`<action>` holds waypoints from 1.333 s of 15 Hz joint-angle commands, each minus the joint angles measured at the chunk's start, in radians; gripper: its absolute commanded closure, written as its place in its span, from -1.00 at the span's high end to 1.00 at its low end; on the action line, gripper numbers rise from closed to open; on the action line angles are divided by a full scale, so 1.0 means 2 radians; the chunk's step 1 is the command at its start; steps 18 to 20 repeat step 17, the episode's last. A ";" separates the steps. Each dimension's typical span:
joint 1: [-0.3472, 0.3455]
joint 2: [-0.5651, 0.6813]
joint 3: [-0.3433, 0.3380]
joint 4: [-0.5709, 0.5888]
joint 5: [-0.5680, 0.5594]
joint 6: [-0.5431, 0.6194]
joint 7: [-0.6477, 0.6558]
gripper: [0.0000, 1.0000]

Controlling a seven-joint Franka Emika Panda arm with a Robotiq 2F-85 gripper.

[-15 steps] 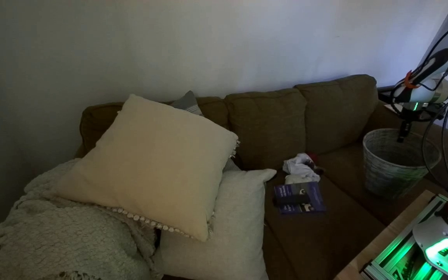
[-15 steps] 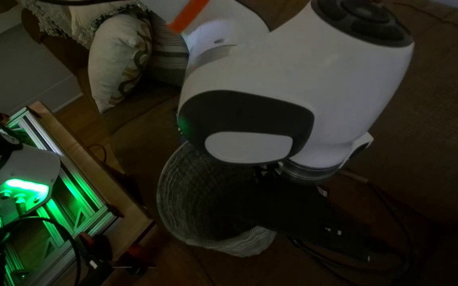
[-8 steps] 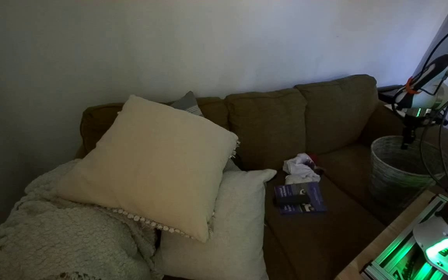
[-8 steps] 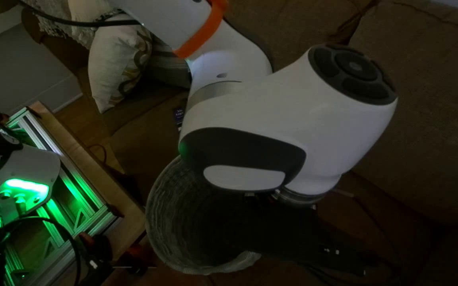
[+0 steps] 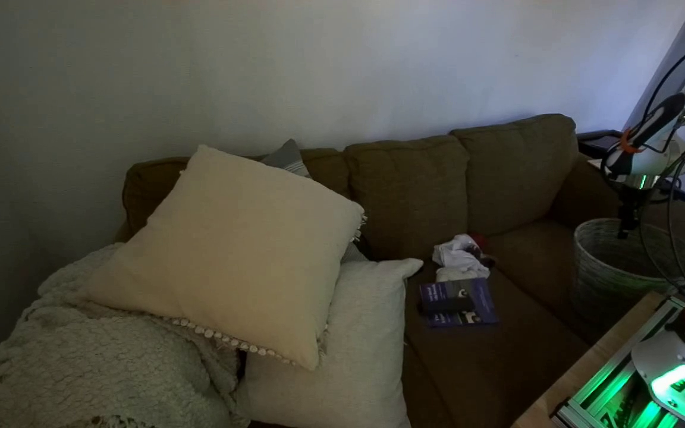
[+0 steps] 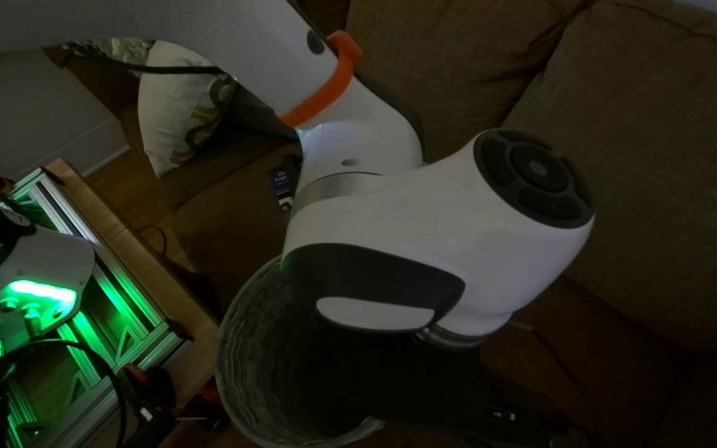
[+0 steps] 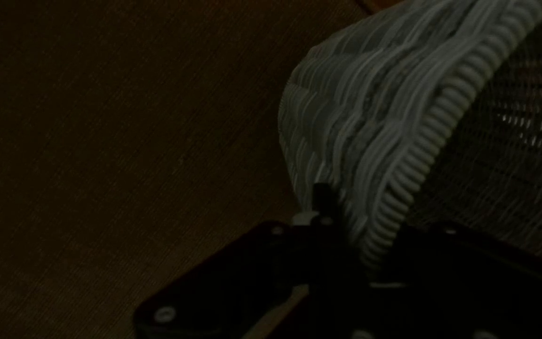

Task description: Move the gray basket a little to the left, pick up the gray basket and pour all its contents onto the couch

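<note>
Gray woven basket (image 5: 601,285), one only, shows in all three views; in both exterior views it is at the end of the brown couch (image 5: 521,303) near the robot base (image 5: 672,351), just beside the wooden board (image 5: 603,348). Its underside is hidden, so I cannot tell whether it touches the couch. The wrist view alone shows the grasp clearly: the gripper (image 7: 367,240) straddles the ribbed rim (image 7: 433,136), one finger outside and one inside, the two drawn close with the basket wall pinched between them. In an exterior view the single white arm (image 6: 389,218) covers that spot, yet the basket's mouth is seen from above; what lies deep inside is too dark to read.

Most of the couch's load shows in an exterior view: one large cream pillow (image 5: 235,255) with pom-pom trim lying over one off-white pillow (image 5: 363,356), one gray striped pillow (image 5: 286,159) behind them, and one fleecy blanket (image 5: 116,356). Two back cushions (image 5: 512,175) show nearly whole, and part of another. On the couch too are one blue-purple book (image 5: 480,300), one dark bar-shaped object (image 5: 445,305) across it, one crumpled white cloth (image 5: 456,252) just beside the book, and one small red patch (image 5: 478,239) next to the cloth. A scroll pattern on a white pillow (image 6: 172,124) appears in an exterior view; whether this is the off-white pillow I cannot tell.
</note>
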 commanded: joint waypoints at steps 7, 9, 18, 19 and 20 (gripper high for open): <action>0.014 -0.033 -0.001 0.006 0.006 -0.003 -0.003 0.77; 0.024 -0.072 0.002 -0.010 0.005 0.009 -0.005 0.99; 0.109 -0.161 -0.003 -0.038 0.011 0.012 -0.004 1.00; 0.109 -0.161 -0.003 -0.038 0.011 0.012 -0.004 1.00; 0.109 -0.161 -0.003 -0.038 0.011 0.012 -0.004 1.00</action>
